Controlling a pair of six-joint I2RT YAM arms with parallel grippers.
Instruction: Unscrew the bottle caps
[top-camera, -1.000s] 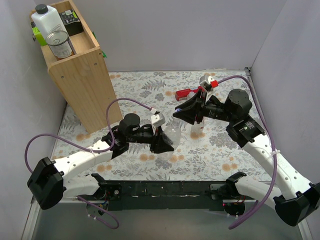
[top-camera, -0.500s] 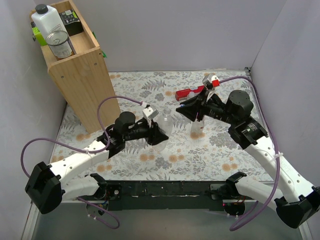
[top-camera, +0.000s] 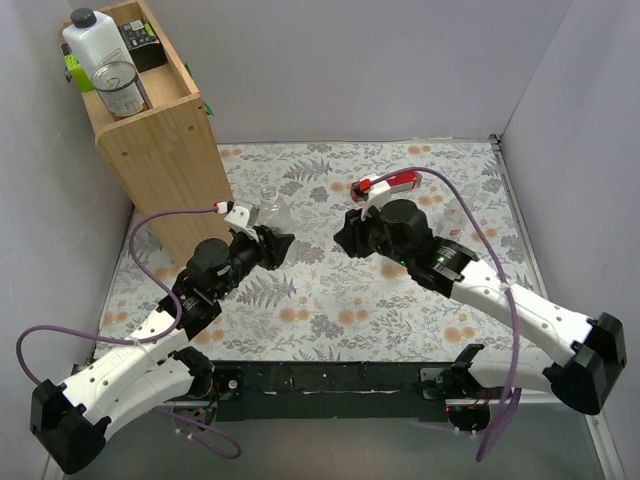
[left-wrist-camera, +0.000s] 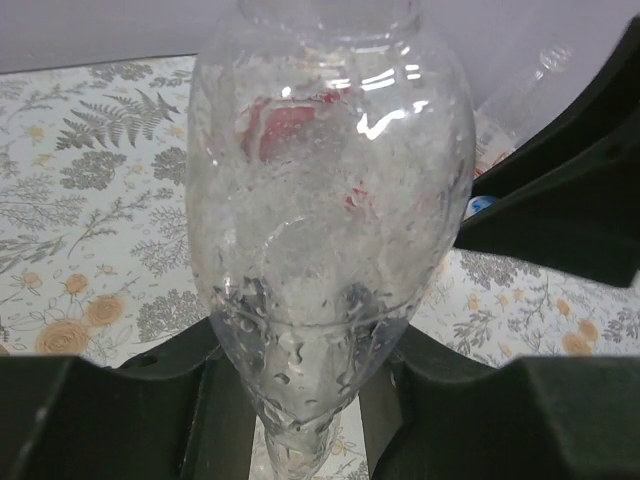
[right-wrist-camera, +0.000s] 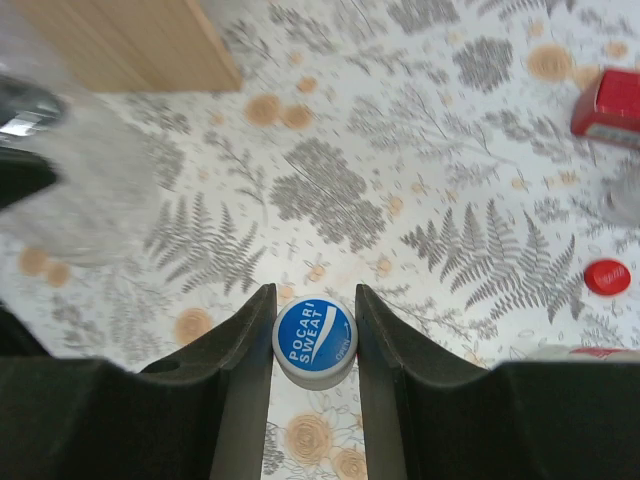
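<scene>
Jaws of the right arm are closed nearly all the way on a small blue and white cap (right-wrist-camera: 314, 342) with the words POCARI SWEAT on its top. They press it from both sides. The cap hangs well above the flowered surface (right-wrist-camera: 420, 200). The left jaws are shut tight on the narrow lower part of a clear bottle (left-wrist-camera: 320, 200), which is wet inside with small drops. In the top view this bottle is held near the wooden box (top-camera: 160, 150), well apart from the right jaws and the blue cap.

About the progress: the neck of the held bottle looks bare in the top view, and the blue cap is far from it, so I judge that this cap is already unscrewed. A red cap (right-wrist-camera: 606, 277) lies loose on the surface, near the red box (right-wrist-camera: 612, 105), so a second cap also seems to be off.

What is left, in my opinion, is small: to put the blue cap down and to set the bottle down. Something clear shows at the right edge of the right wrist view, maybe another bottle, but it is too much cut off to say, and I cannot see whether any capped bottle remains.
</scene>
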